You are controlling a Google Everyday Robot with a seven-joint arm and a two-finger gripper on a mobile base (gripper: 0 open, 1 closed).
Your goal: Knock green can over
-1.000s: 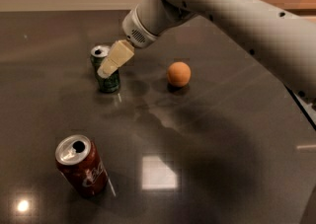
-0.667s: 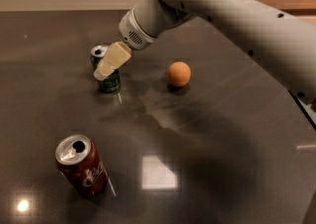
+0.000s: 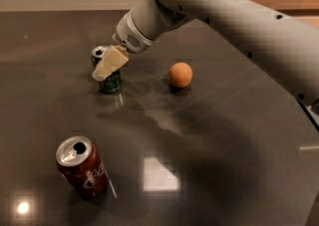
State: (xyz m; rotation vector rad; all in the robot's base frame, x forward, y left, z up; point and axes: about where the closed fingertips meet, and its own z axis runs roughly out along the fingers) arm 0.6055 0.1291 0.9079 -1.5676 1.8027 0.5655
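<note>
- Gripper (image 3: 101,73) is low over the far left part of the dark, glossy tabletop (image 3: 224,135), at the end of a thick pale arm (image 3: 224,11) that comes in from the upper right.
- Fingers (image 3: 113,60): cream-coloured and slanting down to the left. They read as one solid wedge because they overlap from this angle, but they are still wide open and closing, with nothing held between them.
- Green can (image 3: 110,83) stands upright on the tabletop, right behind the fingers. The fingers cross in front of its upper body. Its silver top peeks out just above and to the left of them, and its dark green lower body shows just beneath the tips.
- I cannot tell whether the fingers are touching the can or only overlapping it from this angle.
- An orange ball (image 3: 180,74) rests on the tabletop to the right of the fingers, clearly apart from them and from the green can.
- A red-brown cola can (image 3: 83,168) stands upright well apart, below and slightly left of the fingers, towards the near edge. Its silver top with a dark opening faces up.
</note>
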